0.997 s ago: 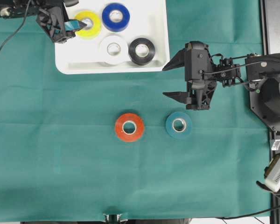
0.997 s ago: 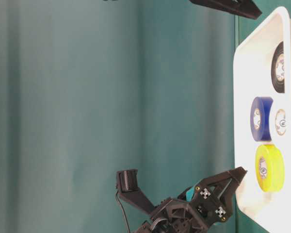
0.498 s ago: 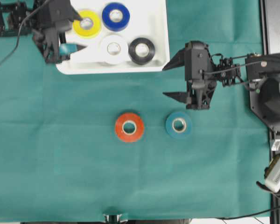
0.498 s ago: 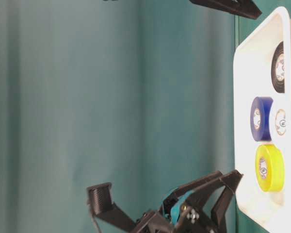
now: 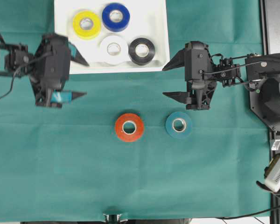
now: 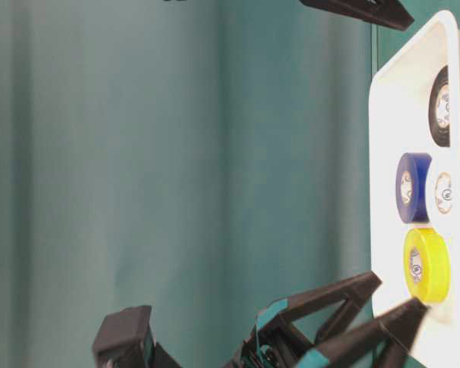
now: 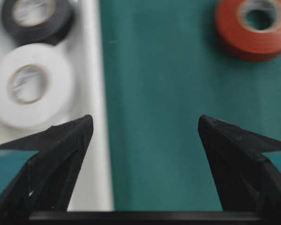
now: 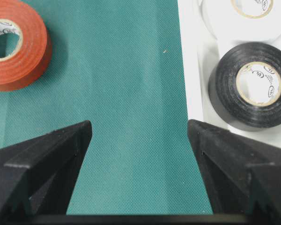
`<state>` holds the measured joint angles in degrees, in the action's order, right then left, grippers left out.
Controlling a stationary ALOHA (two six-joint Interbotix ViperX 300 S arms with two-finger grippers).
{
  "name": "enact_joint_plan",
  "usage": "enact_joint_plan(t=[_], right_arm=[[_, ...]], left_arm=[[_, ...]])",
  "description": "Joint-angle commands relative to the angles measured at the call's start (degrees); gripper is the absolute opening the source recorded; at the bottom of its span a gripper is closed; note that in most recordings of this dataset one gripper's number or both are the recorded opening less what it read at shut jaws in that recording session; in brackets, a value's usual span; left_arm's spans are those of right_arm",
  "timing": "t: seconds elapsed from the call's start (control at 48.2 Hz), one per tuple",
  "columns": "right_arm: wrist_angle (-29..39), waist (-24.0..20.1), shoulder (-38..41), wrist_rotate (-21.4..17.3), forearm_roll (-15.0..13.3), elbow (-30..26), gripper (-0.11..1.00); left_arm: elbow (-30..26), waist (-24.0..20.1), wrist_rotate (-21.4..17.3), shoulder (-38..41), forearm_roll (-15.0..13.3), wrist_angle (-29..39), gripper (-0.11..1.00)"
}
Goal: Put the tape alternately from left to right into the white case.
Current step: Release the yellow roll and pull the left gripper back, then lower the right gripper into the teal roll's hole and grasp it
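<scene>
Green cloth carries the red roll (image 5: 129, 127) and teal roll (image 5: 178, 124) near its middle, the latter seen only overhead, while the white case (image 5: 158, 56) at the far edge, cropped there, holds four rolls; left gripper (image 5: 77, 77) and right gripper (image 5: 173, 79) hang spread, empty.

Bare green cloth (image 5: 84, 154) lies open all around the red roll (image 5: 129, 127) and the teal roll (image 5: 178, 124), with a gap between them. Nothing stands between my wide jaws on either side. The white case (image 5: 159, 51) rim borders the cloth above.
</scene>
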<state>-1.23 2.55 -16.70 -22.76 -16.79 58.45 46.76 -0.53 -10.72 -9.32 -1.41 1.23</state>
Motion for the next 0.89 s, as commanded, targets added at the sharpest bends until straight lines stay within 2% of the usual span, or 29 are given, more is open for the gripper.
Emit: enact_joint_plan(t=[0.0, 0.581, 0.872], right_arm=[[-0.5, -0.1, -0.9, -0.1, -0.1, -0.5, 0.87], [-0.5, -0.3, -1.4, -0.4, -0.1, 0.4, 0.87], [-1.0, -4.3, -4.3, -0.4, 0.1, 2.0, 0.87]], left_arm=[[-0.4, 1.4, 0.1, -1.2, 0.0, -0.2, 1.0], [0.4, 1.7, 0.1, -1.3, -0.1, -0.2, 1.0], [0.4, 1.7, 0.1, -1.3, 0.0, -0.2, 1.0]])
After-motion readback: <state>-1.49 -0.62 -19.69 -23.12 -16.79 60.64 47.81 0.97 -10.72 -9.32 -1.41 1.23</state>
